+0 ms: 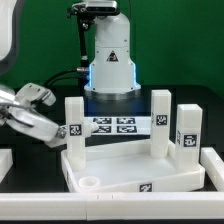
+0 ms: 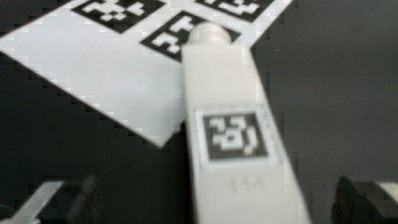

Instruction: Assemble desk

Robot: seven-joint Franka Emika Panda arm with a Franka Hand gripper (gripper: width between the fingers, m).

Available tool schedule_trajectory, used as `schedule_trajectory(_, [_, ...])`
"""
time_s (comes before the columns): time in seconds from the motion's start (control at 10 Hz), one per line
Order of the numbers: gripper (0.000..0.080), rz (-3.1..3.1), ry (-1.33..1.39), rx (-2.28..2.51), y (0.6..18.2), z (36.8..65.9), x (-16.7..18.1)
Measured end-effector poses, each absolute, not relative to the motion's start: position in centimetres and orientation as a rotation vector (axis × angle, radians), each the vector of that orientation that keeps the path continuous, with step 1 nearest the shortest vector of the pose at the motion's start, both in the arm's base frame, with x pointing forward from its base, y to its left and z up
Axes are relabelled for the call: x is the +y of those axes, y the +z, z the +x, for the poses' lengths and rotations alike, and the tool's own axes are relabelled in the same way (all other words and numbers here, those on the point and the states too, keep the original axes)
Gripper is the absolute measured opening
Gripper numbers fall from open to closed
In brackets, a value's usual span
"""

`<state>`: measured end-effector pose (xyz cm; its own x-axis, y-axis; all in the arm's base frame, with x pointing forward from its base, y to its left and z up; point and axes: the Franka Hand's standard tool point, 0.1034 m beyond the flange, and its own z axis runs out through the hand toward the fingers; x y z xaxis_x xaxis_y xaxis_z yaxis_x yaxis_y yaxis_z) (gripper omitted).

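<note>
The claw (image 1: 50,131) reaches in from the exterior view's left, low over the black table (image 1: 30,165), its fingers (image 2: 50,200) spread wide with nothing gripped between them. Just ahead of it stands a white leg (image 1: 73,122), upright on the near corner of the desk top (image 1: 140,172). In the wrist view another, loose tagged leg (image 2: 228,120) runs out from between the two fingertips, which stand apart from it on either side. Beyond the leg lies the marker board (image 2: 125,70). Two more legs (image 1: 160,123) stand on the desk top's far side from the claw.

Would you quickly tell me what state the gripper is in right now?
Gripper: open, fingers spread either side of a white desk leg, not touching it.
</note>
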<state>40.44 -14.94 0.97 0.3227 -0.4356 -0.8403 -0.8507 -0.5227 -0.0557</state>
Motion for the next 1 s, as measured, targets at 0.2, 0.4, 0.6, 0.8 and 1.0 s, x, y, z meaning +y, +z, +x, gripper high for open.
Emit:
schedule_trajectory(0.2, [0.0649, -2.122, 1.092, 1.128, 0.6, 40.7, -14.6])
schedule_trajectory(0.4, [0.0528, -2.120, 1.094, 1.129, 0.5, 40.6, -14.6])
schedule_trajectory(0.6, [0.0284, -2.119, 1.095, 1.129, 0.5, 40.6, -14.6])
schedule_trajectory(0.8, [0.0284, -2.138, 1.067, 1.121, 1.0, 41.1, -14.8])
schedule_trajectory(1.0, [0.0284, -2.156, 0.994, 1.061, 4.5, 42.8, -16.9])
